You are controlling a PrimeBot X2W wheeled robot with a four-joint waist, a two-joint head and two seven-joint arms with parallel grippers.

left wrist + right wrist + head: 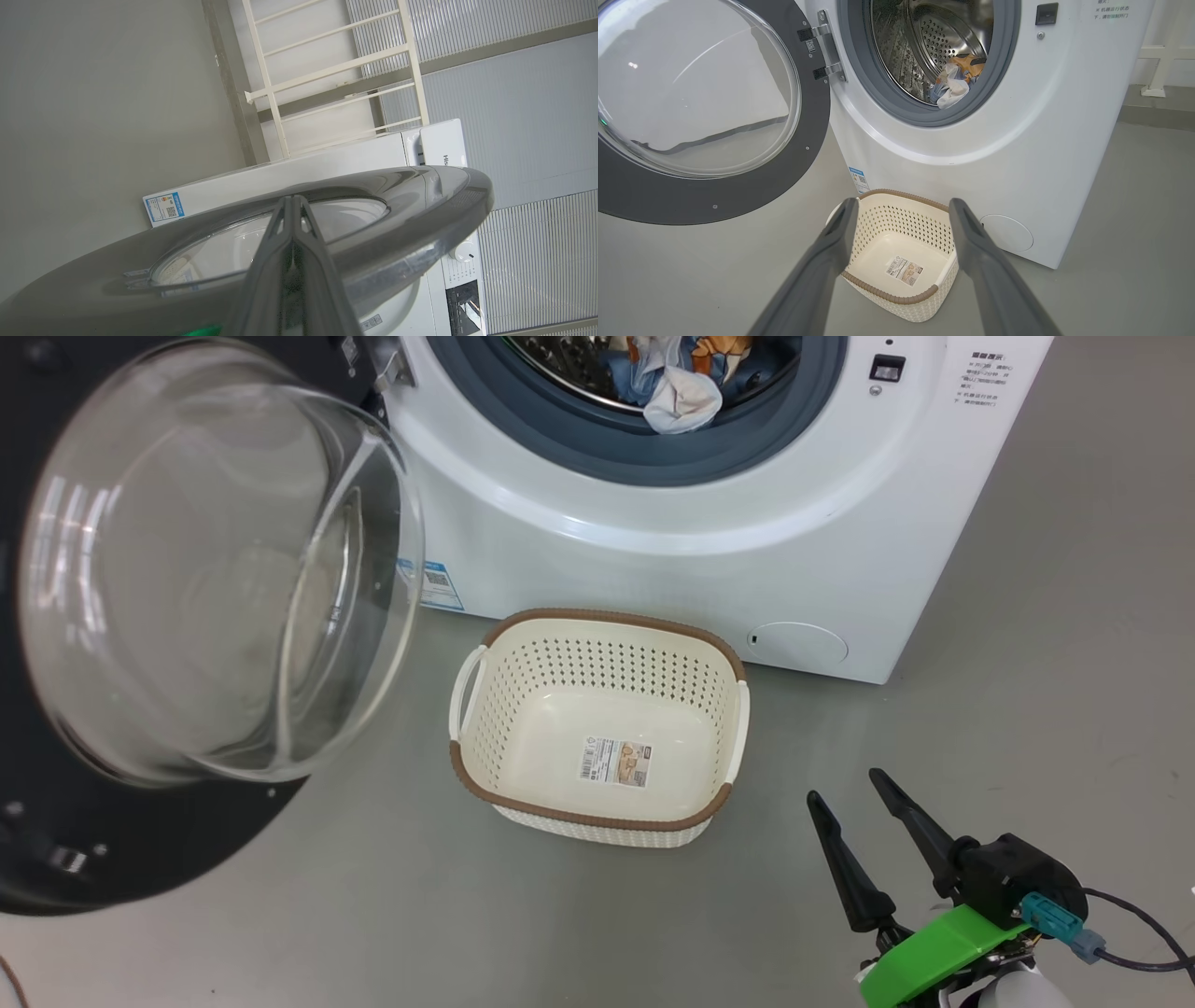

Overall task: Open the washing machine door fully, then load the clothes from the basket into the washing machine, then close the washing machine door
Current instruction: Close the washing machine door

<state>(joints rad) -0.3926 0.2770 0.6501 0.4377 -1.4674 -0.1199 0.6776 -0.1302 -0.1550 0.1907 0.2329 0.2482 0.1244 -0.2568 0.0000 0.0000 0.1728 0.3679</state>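
Shows the washing machine (pixel 653 569) with its front gaping, drum exposed. Finds the door (pixel 215 569) swung wide to the left, so opening looks done. Finds the basket (pixel 597 821) empty of clothes on the floor just before the machine. Places the clothes (pixel 681 392) inside the drum, near the gasket: loading looks done too. Leaves only shutting the door. Has the left claw (pixel 292 205) pinched together beside the door's outer face, contact unclear. Has the right claw (pixel 845 786) spread apart, gripping nothing, right of the basket.
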